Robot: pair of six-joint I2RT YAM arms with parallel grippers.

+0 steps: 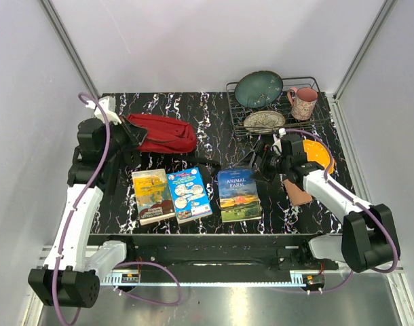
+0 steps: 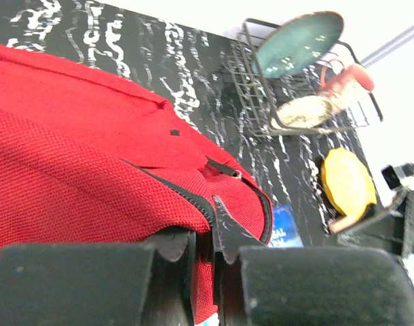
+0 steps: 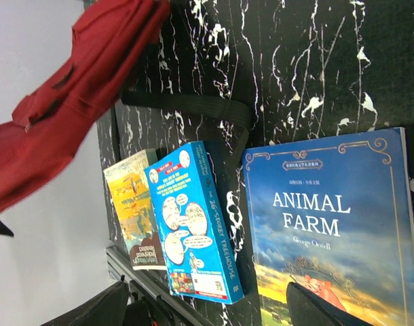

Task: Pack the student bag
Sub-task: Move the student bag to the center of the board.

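Left jaws nearly closed on the student bag (image 2: 91, 170); right jaws spread wide over the books.

In the left wrist view the left jaws pinch red fabric by the bag's black zip edge. Between the right jaws lie The 26-Storey Treehouse (image 3: 193, 224) and Animal Farm (image 3: 329, 224), with a yellow book (image 3: 134, 204) to the left. In the top view the bag sits in the upper left of the black marbled table (image 1: 214, 115). A wire dish rack (image 1: 309, 121) stands at upper right.
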